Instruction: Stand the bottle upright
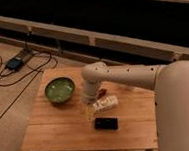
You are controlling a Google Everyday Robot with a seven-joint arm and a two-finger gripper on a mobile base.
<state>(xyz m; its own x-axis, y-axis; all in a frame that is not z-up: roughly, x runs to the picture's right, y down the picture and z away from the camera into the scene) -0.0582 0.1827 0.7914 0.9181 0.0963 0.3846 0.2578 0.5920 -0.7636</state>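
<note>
The bottle [105, 104] lies on its side on the wooden table [53, 131], whitish with reddish-brown print, just above the flat black phone [106, 123]. My gripper [90, 103] hangs down from the white arm [123, 74] over the table's middle, right at the bottle's left end. The fingers show below the wrist.
A green bowl [59, 89] sits on the table's left back part. A small reddish thing [103, 92] lies just behind the bottle. Cables and a small box [14, 63] lie on the floor to the left. A long rail runs behind the table.
</note>
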